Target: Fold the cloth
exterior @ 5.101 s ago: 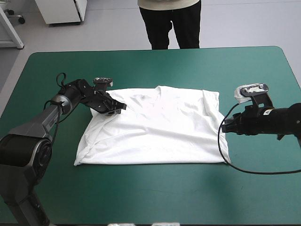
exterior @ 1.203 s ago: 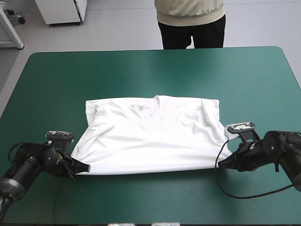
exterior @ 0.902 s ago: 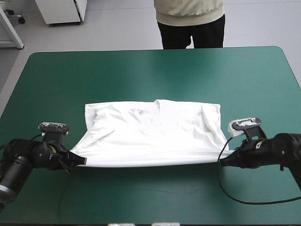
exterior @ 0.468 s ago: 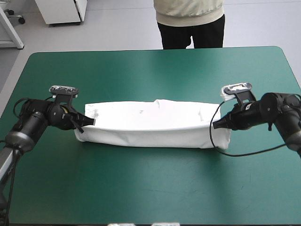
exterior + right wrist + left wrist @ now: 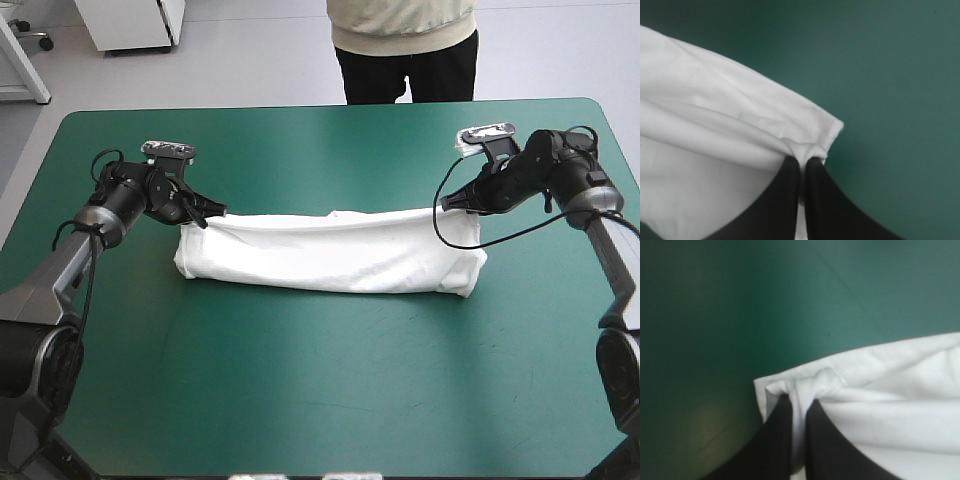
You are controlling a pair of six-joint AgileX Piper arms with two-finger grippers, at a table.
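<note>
So the T-shirt (image 5: 330, 255) lies as a long folded strip across the tabletop (image 5: 320, 390), a bit nearer its far edge. Left gripper (image 5: 210, 213) is pinched tight on the strip's left far corner, and right gripper (image 5: 452, 203) is clamped on the right one.

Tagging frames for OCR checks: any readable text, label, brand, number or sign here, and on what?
None readable in any view.
The white short-sleeved T-shirt is plain: no print, no legible tag.
The teal-green table cover is unmarked.
The left pincer and right pincer, both shut on the shirt's ends, show plain black fingers without lettering.
</note>
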